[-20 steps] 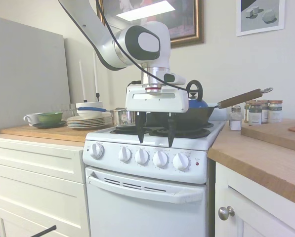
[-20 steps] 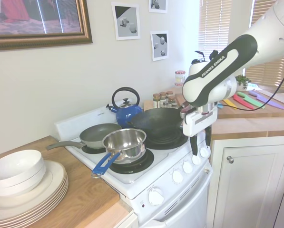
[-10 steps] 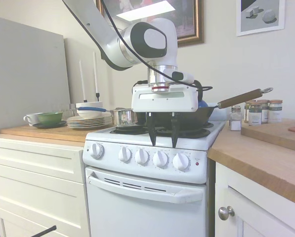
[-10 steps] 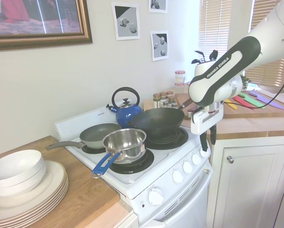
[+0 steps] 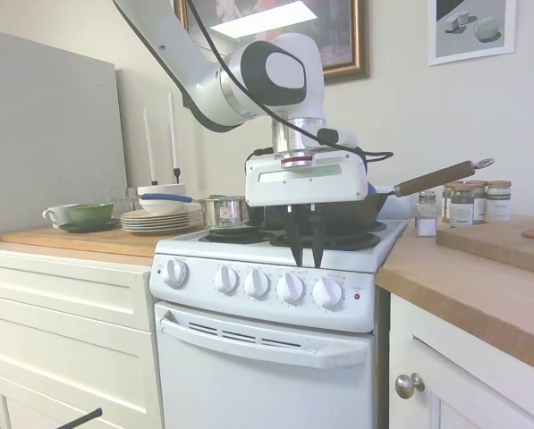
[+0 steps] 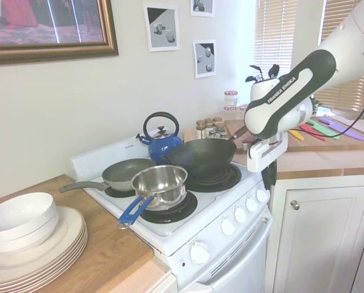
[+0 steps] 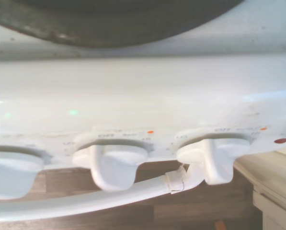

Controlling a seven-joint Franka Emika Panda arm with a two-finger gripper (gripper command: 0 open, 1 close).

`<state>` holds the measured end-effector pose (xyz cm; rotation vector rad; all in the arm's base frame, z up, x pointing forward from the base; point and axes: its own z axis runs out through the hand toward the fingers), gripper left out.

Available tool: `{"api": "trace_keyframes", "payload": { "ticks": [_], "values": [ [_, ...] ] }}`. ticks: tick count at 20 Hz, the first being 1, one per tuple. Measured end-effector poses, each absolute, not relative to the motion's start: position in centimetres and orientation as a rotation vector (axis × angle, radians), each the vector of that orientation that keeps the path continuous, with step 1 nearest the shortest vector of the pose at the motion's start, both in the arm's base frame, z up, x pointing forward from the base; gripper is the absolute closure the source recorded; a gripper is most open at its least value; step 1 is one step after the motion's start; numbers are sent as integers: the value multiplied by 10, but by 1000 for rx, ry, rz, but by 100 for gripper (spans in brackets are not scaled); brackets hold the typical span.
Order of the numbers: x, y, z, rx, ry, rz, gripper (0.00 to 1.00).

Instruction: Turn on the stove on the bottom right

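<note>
Tool (image 5: 306, 251) fingers narrowed, above stove (image 5: 267, 308) knobs

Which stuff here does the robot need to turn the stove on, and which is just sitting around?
For the job:
stove
rightmost front knob
tool, hanging above the knobs

Just sitting around:
wok
blue kettle
steel saucepan
frying pan
stacked plates
spice jars

Item count: one stove (image 5: 275, 349) with five front knobs (image 5: 291, 288) and one red light (image 5: 356, 296). On top: one blue kettle (image 6: 162, 143), one wok (image 6: 200, 157), one frying pan (image 6: 125, 174), one steel saucepan (image 6: 160, 183).
</note>
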<state>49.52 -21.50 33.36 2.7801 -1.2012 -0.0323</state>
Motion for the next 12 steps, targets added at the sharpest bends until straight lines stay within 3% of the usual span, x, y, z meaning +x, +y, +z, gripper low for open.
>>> {"api": "trace_keyframes", "payload": {
  "ticks": [12],
  "values": [
    [500, -226, 309, 2727, -1233, 17, 100]
  ]
}}
